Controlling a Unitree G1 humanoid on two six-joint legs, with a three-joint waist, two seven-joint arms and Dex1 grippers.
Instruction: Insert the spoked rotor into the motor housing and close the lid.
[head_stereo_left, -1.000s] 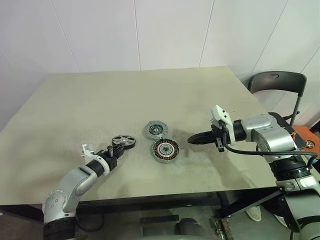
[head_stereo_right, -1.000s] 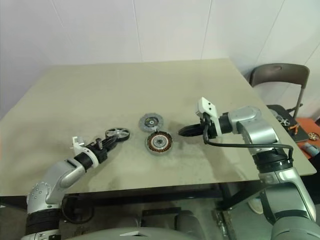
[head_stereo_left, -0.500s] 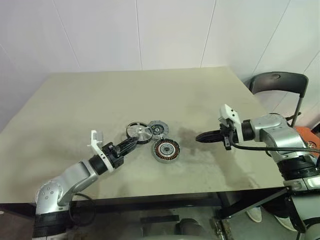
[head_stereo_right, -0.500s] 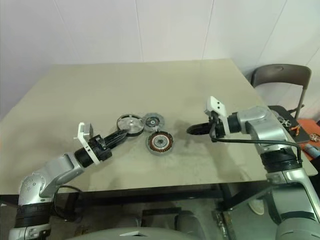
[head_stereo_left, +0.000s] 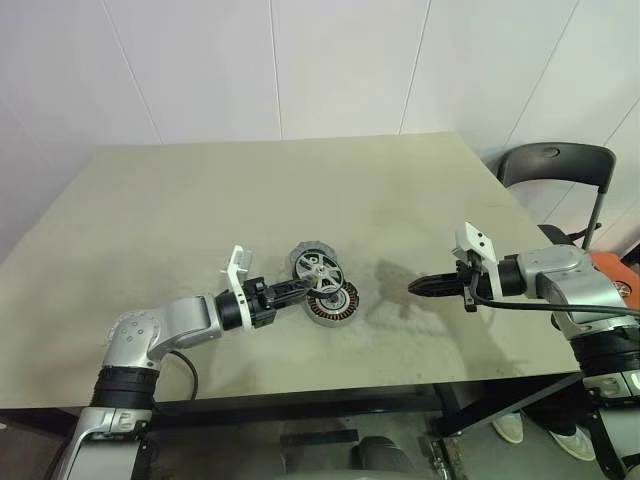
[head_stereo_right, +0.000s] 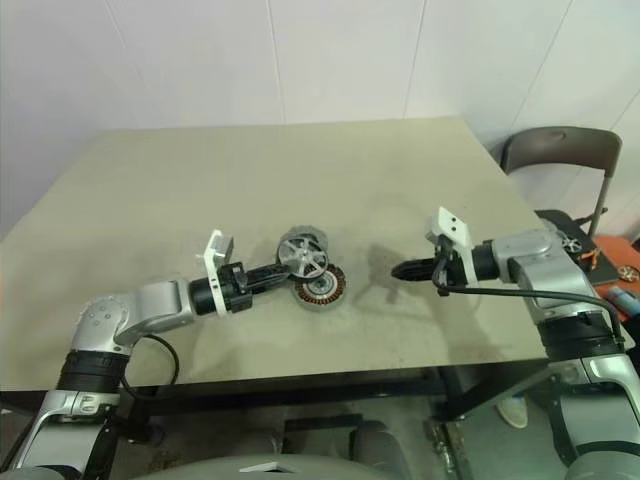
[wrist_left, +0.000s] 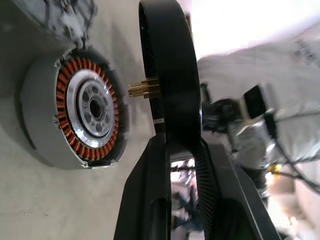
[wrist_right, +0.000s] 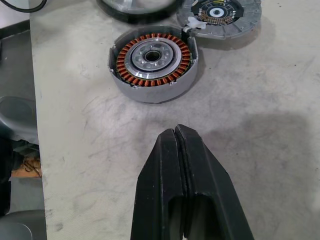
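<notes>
Left gripper (wrist_left: 172, 150) clamped on spoked rotor (head_stereo_left: 317, 270) rim, edge-on just above motor housing (wrist_left: 75, 112). Judged rigid, light; rim grip suited. Right gripper (wrist_right: 175, 137) shut, empty.

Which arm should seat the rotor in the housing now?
Left. The left gripper already grips the spoked rotor by its rim, held just above the motor housing. The right gripper is shut, empty and off to the side.

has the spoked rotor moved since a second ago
Yes. The spoked rotor, held in the left gripper, was left of the motor housing on the table; now it is raised over the housing's edge.
</notes>
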